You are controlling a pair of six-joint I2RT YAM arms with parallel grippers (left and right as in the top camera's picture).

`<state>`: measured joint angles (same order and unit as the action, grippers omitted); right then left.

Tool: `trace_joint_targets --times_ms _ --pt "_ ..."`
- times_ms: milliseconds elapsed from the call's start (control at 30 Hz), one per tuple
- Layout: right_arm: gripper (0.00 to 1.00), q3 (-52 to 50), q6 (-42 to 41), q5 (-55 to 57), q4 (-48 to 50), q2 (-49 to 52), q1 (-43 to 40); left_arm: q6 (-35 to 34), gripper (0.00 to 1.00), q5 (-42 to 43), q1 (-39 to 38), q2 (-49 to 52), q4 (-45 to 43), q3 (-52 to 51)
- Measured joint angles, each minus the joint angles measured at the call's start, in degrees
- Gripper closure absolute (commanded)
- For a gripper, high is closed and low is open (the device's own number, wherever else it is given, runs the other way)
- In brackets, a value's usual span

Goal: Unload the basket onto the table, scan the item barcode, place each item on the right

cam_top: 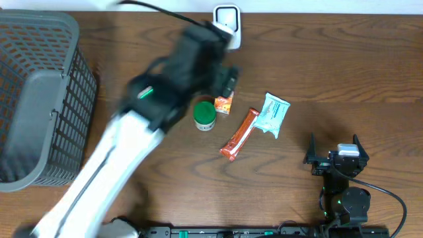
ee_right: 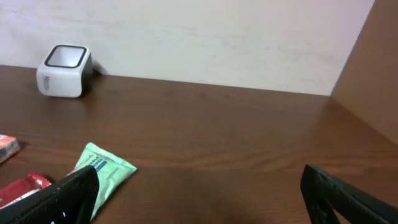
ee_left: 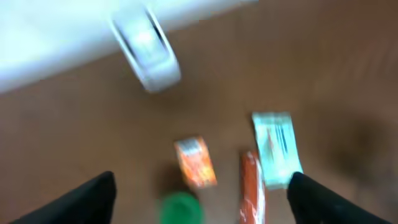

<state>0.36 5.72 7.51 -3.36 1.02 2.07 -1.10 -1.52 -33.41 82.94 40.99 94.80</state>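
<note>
Four items lie mid-table: a green-capped bottle (cam_top: pixel 205 116), a small orange box (cam_top: pixel 224 104), a red-orange bar (cam_top: pixel 239 134) and a mint wipes packet (cam_top: pixel 272 114). The white scanner (cam_top: pixel 227 25) stands at the back edge. My left gripper (cam_top: pixel 225 78) hovers, motion-blurred, between the scanner and the items. In the left wrist view it (ee_left: pixel 202 202) is open and holds nothing, above the green cap (ee_left: pixel 181 208), orange box (ee_left: pixel 195 162), bar (ee_left: pixel 251 186) and packet (ee_left: pixel 277 149), with the scanner (ee_left: pixel 146 46) beyond. My right gripper (cam_top: pixel 334 140) stands open and empty at the front right.
A large grey mesh basket (cam_top: pixel 36 99) fills the table's left side. The right wrist view shows the scanner (ee_right: pixel 63 70) against the pale wall and the wipes packet (ee_right: pixel 102 171) by my left fingertip (ee_right: pixel 62 202). Bare wood lies ahead of the right gripper (ee_right: pixel 199 205).
</note>
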Motion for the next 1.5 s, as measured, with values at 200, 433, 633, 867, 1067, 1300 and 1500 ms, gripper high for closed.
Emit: trace_joint_targets --times_ms 200,433,633,867,1067,1300,1500 --pt "0.01 0.0 0.0 0.0 0.0 0.0 0.0 0.9 0.07 -11.2 1.5 -16.2 -8.2 1.4" --pt "0.01 0.0 0.0 0.0 0.0 0.0 0.0 7.8 0.07 -19.4 2.7 -29.5 -14.6 1.7" --pt "0.01 0.0 0.0 0.0 0.0 0.0 0.0 16.9 0.07 -24.5 2.7 -34.4 -14.4 1.7" --pt "0.01 0.0 0.0 0.0 0.0 0.0 0.0 19.4 0.07 -26.4 2.7 -40.8 -14.9 -2.3" --pt "0.01 0.0 0.0 0.0 0.0 0.0 0.0 19.3 0.07 -27.2 3.6 -48.5 -20.7 -11.3" --pt "0.01 0.0 -0.1 0.0 0.3 0.0 0.0 19.3 0.07 -25.7 10.1 -55.8 -25.8 -21.4" --pt "0.01 0.0 -12.4 -9.8 5.6 0.0 0.0 19.3 0.07 -22.8 16.9 -61.0 -26.1 -23.3"
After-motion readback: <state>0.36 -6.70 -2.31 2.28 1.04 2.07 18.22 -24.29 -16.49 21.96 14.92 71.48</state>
